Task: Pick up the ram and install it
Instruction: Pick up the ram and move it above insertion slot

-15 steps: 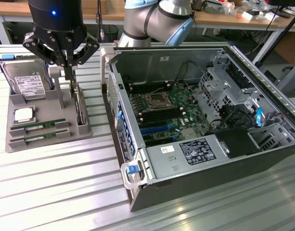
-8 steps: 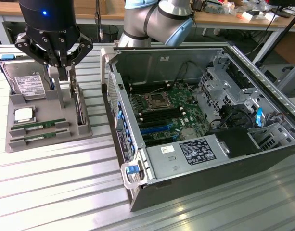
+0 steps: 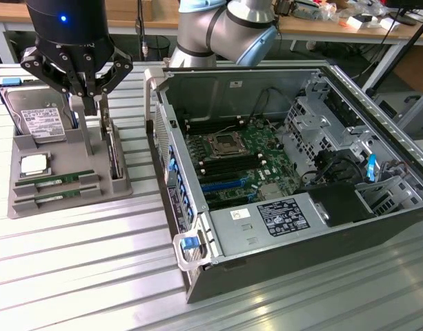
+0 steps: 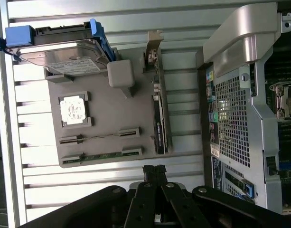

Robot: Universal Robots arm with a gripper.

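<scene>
Two rams lie side by side in slots at the front of a grey tray (image 3: 94, 155): one ram (image 3: 56, 181) and, beside it, a second alike (image 3: 58, 192). In the wrist view they are thin green strips, the first ram (image 4: 100, 138) and the second (image 4: 101, 155). My gripper (image 3: 93, 105) hangs above the back of the tray, beyond the rams, shut with nothing between its fingers. Its black fingertips (image 4: 154, 169) are pressed together. The open computer case (image 3: 335, 76) stands to the exterior view's right, its motherboard (image 3: 239, 155) showing empty memory slots.
On the tray are also a silver hard drive (image 3: 38, 118), a square processor chip (image 3: 33, 164) and a card standing on edge (image 3: 113, 148). The case's handle (image 4: 240, 38) and perforated rear panel (image 4: 230, 123) rise right beside the tray. Everything rests on a ribbed metal table (image 3: 80, 276).
</scene>
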